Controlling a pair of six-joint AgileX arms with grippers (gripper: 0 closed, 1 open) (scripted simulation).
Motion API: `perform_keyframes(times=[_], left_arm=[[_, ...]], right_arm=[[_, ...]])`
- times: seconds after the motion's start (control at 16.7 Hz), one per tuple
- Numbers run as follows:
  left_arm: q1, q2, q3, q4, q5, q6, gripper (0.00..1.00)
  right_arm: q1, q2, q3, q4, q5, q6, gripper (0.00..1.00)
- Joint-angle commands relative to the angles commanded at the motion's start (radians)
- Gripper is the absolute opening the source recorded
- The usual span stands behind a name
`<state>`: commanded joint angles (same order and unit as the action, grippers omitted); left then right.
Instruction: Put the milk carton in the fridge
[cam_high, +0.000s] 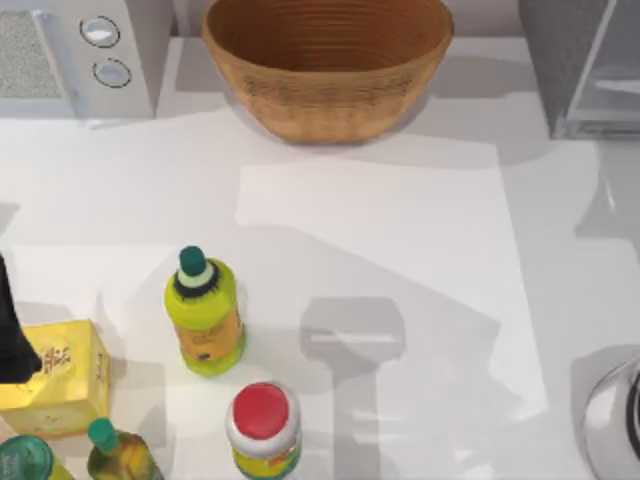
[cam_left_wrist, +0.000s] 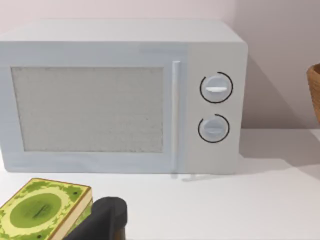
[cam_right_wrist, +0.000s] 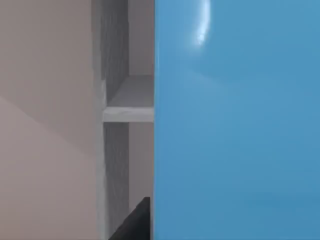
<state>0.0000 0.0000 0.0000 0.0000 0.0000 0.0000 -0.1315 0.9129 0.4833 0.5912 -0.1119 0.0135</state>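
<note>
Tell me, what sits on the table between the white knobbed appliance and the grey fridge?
In the top view, a woven basket stands at the back of the table, between the white appliance at left and the fridge at right.

A rendered kitchen: a white microwave (cam_high: 70, 55) at upper left, a grey fridge (cam_high: 585, 65) at upper right, a wicker basket (cam_high: 328, 62), and bottles (cam_high: 205, 315) on a white surface (cam_high: 400, 260).
</note>
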Motion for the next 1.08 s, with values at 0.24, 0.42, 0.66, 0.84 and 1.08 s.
perform_keyframes(times=[0.24, 0.42, 0.66, 0.84, 1.08], left_arm=[[0.000, 0.000, 0.000, 0.000, 0.000, 0.000, 1.00], [0.000, 0.000, 0.000, 0.000, 0.000, 0.000, 1.00], [0.000, 0.000, 0.000, 0.000, 0.000, 0.000, 1.00], [0.000, 0.000, 0.000, 0.000, 0.000, 0.000, 1.00], [0.000, 0.000, 0.000, 0.000, 0.000, 0.000, 1.00]], right_arm=[[-0.058, 0.488, 0.181, 0.244, -0.052, 0.002, 0.00], [-0.095, 0.807, 0.300, 0.406, -0.087, 0.006, 0.00], [-0.133, 1.098, 0.421, 0.569, -0.122, 0.015, 0.00], [-0.148, 1.204, 0.470, 0.636, -0.136, 0.020, 0.00], [-0.150, 1.222, 0.479, 0.648, -0.139, 0.021, 0.00]])
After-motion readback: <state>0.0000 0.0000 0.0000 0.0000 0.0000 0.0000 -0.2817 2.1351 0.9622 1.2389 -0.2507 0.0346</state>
